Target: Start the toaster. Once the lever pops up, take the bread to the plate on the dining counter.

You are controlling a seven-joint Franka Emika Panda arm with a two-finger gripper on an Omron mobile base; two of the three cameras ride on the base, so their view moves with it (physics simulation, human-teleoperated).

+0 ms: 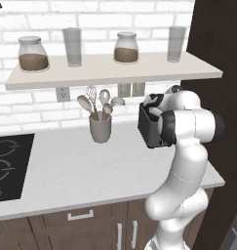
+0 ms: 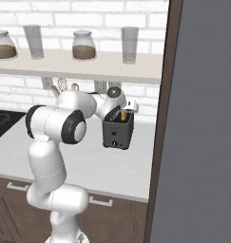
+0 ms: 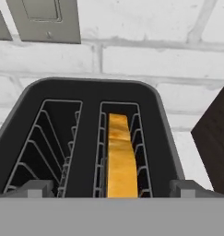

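The black toaster (image 3: 88, 138) stands on the white worktop against the brick wall, and I look down into its two slots. A golden-brown slice of bread (image 3: 120, 159) stands on edge in the right-hand slot; the left-hand slot is empty. My gripper (image 3: 111, 190) hovers just above the toaster's near rim, open, with its fingertips (image 3: 36, 189) spread less wide than both slots together and nothing between them. In the right base view the hand (image 2: 120, 105) hangs over the toaster (image 2: 118, 132), and the bread (image 2: 122, 116) peeks out of the top. In the left base view the arm covers part of the toaster (image 1: 148, 128).
A grey utensil cup (image 1: 100, 128) stands left of the toaster. A black cooktop (image 1: 8, 166) lies at the far left. A shelf (image 1: 110, 73) with jars and glasses hangs above. A dark tall panel (image 1: 220, 58) closes off the right, close to the toaster.
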